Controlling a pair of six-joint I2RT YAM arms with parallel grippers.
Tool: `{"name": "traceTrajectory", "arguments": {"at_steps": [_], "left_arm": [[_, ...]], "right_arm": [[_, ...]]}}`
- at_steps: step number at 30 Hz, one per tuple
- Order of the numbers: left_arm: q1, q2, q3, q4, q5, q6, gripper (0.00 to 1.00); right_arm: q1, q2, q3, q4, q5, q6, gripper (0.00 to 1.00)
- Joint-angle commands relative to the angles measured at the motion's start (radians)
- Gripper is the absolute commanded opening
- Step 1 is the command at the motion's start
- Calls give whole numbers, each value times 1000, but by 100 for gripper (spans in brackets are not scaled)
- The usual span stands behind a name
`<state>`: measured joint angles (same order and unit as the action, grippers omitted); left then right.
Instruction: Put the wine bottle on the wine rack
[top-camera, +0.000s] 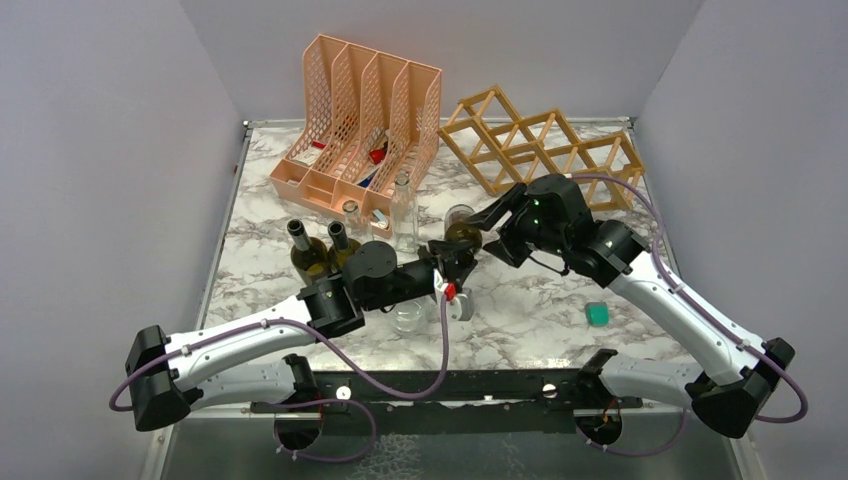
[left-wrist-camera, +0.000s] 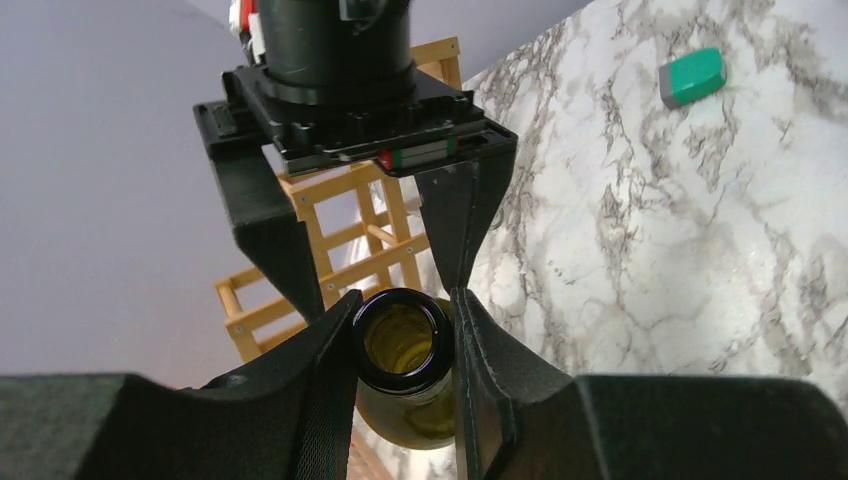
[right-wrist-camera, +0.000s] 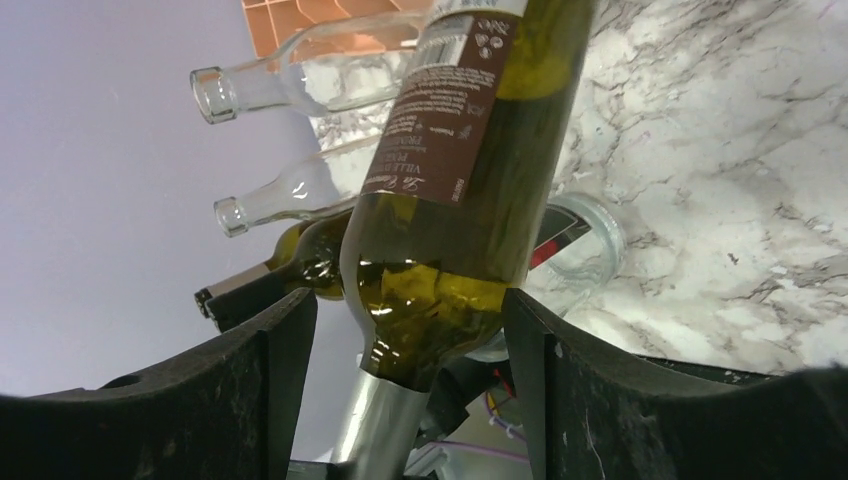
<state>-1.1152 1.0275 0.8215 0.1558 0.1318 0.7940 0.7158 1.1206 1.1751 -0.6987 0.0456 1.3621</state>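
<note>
Centrally, most of the top view is taken up by the marble-patterned table (top-camera: 540, 300). At its back right the wine rack (top-camera: 540, 145) is set against the wall, a low lattice of light wooden slats, and none of its diamond cells is seen to hold anything. Beside it at the back left a peach mesh file organiser (top-camera: 350, 120) is placed.

Both arms are stretched in to meet over the middle of the table, in front of the rack. The wine bottle (right-wrist-camera: 470, 150), dark green with a brown label, is held between them, tilted, with its neck toward the left arm and its body toward the back of the table. It is kept apart from the rack and is not seated in any cell. The left gripper (left-wrist-camera: 404, 315) is clamped on the bottle just below the open mouth, with a pad pressed to each side. The right gripper (right-wrist-camera: 410, 310) is spread wide about the bottle's shoulder, with a gap visible on at least one side, so no grip is seen there.

Two green bottles (top-camera: 308, 258) and several clear bottles (top-camera: 403, 205) are stood left of centre. A glass jar (top-camera: 407, 318) is seen near the left arm, and a small green block (top-camera: 597, 314) lies to the right.
</note>
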Motion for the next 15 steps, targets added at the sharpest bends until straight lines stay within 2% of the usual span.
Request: {"name": "traceTrajectory", "arguments": {"at_steps": [1, 9, 15], "left_arm": [[-17, -49, -10, 173, 84, 313, 0], [-67, -39, -19, 186, 51, 546, 0], [-113, -46, -58, 204, 9, 623, 0]], "right_arm": [[-4, 8, 6, -4, -72, 64, 71], [-5, 52, -36, 1, -93, 44, 71], [-7, 84, -49, 57, -107, 29, 71]]}}
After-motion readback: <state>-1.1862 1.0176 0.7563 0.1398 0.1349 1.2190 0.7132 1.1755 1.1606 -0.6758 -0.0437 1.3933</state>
